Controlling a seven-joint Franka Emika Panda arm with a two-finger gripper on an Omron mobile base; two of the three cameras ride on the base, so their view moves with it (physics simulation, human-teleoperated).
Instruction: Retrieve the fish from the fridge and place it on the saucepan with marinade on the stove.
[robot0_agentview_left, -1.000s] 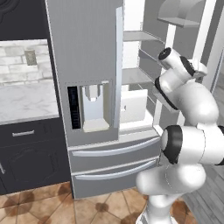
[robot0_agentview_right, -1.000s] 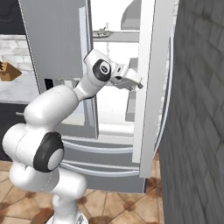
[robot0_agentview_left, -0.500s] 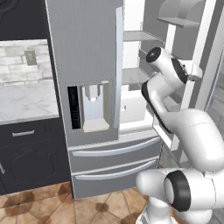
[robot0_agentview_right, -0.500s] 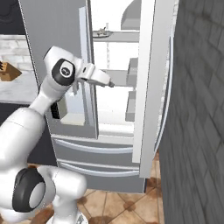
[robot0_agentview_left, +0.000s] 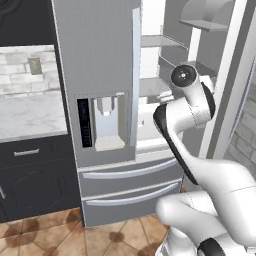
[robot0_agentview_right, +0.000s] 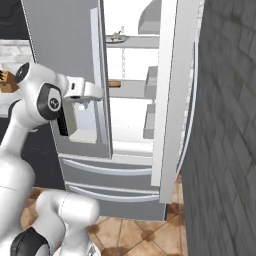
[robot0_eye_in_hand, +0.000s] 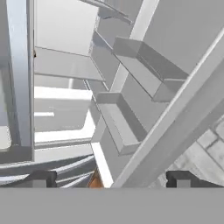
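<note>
Fridge (robot0_agentview_left: 100, 75) upright, long axis vertical; left door shut, right door (robot0_agentview_right: 167, 100) swung open; fish (robot0_agentview_right: 116, 36) small pale speck on top shelf, heading unreadable; gripper (robot0_eye_in_hand: 111, 178) spread wide, nothing between tips, aimed at door bins (robot0_eye_in_hand: 127, 118); right base view shows brown item (robot0_agentview_right: 114, 84) on middle shelf.

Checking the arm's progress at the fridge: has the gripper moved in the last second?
Yes. In the right base view the gripper has swung left, from in front of the open compartment to the closed left door's handle on the fridge. Its jaws are open and empty.
</note>
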